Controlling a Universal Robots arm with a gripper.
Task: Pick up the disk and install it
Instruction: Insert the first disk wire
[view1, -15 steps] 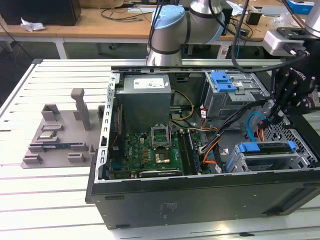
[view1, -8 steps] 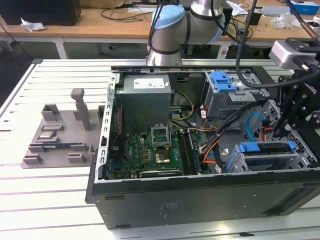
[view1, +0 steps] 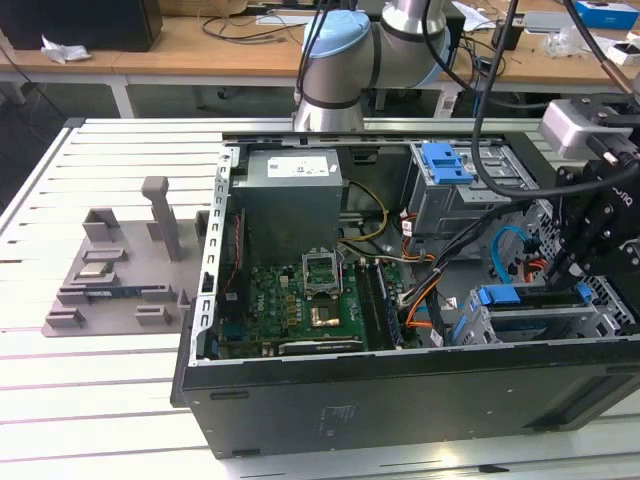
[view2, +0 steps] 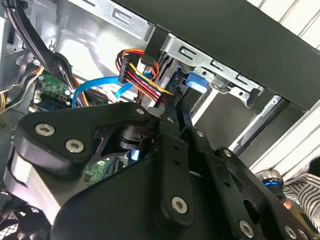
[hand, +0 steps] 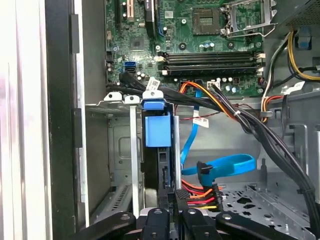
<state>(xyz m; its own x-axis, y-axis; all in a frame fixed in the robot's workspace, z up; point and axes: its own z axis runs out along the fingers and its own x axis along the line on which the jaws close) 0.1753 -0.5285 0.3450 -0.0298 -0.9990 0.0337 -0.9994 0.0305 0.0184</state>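
From the exterior view's left: the motherboard, then the drive cage beside it, holding the disk edge-up in a slot. The gripper sits at the disk's far end, fingers seemingly clenched on it. Cables crowd the cage; a skewed push could jam the carrier or snag them.

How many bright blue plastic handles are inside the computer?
2 that I can see. One blue handle sits on the drive cage at the back of the case. The other blue handle is on the disk in the front cage. More may be hidden.
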